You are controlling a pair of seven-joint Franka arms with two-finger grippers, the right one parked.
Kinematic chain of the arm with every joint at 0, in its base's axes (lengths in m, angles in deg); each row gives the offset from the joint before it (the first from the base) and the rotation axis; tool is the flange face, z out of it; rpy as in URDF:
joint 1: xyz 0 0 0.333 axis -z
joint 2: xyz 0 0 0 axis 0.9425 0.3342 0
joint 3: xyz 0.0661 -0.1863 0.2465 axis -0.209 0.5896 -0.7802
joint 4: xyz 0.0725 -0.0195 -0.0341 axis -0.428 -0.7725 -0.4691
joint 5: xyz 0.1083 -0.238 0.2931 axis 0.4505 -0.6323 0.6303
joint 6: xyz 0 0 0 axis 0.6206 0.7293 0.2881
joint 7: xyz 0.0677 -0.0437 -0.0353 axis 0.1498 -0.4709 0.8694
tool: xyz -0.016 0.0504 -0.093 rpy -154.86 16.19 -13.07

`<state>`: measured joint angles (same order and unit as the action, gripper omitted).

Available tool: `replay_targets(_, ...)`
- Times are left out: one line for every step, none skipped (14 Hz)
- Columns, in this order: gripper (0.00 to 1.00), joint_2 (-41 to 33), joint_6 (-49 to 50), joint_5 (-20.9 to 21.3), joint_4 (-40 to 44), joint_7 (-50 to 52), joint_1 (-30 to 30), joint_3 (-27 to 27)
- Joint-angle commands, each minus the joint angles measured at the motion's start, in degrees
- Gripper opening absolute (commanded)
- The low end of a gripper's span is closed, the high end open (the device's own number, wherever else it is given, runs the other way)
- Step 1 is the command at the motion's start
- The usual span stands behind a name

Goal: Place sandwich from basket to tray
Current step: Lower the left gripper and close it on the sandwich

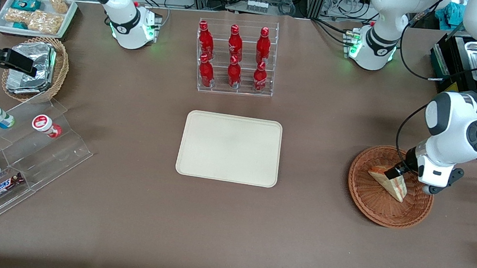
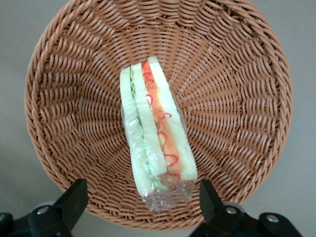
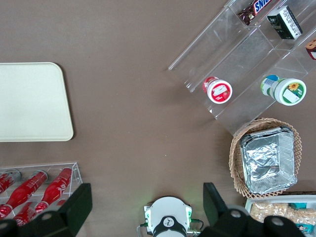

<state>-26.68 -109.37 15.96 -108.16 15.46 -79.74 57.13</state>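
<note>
While the sandwich (image 1: 389, 183) lies in the basket (image 1: 366, 204), the left arm's gripper (image 2: 139, 197) hangs just above it with its two black fingers (image 2: 73, 200) spread wide apart. In the wrist view one finger shows on each side of the wedge's wrapped end, and neither touches the bread or the clear wrap; the gripper holds nothing. The sandwich rests on its side across the middle of the basket's woven floor, its green and orange-red filling layers facing up between the white slices. In the front view the wrist covers part of the basket's right side, and the wedge's pointed end sticks out below it toward the camera.

The basket sits on the brown table toward the working arm's end, well apart from the tray (image 1: 230, 148). The tray lies flat near the middle of the table, nearer to the front camera than the clear rack of red bottles (image 1: 235, 58), with nothing on it.
</note>
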Motion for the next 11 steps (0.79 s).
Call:
replay_targets(1.0,2.0,-1.0,0.5,1.5,1.5,0.3,0.1)
replay_targets(1.0,2.5,-1.6,0.5,1.5,1.5,0.3,0.1)
replay_targets(1.0,3.0,-1.7,0.5,1.5,1.5,0.3,0.1)
replay_targets(1.0,3.2,-1.7,0.5,1.5,1.5,0.3,0.1)
replay_targets(1.0,3.4,-1.7,0.5,1.5,1.5,0.3,0.1)
replay_targets(1.0,3.9,-1.9,0.5,1.5,1.5,0.3,0.1)
replay_targets(1.0,4.2,-2.8,0.5,1.3,1.5,0.3,0.1)
replay_targets(0.99,4.3,-3.7,0.5,1.1,1.5,0.2,0.0)
replay_targets(0.97,4.4,-3.8,0.5,1.2,1.5,0.0,0.0)
replay_targets(0.92,4.7,-3.8,0.5,1.3,1.5,0.1,0.0)
replay_targets(0.86,4.8,-3.9,0.5,1.4,1.5,0.0,0.0)
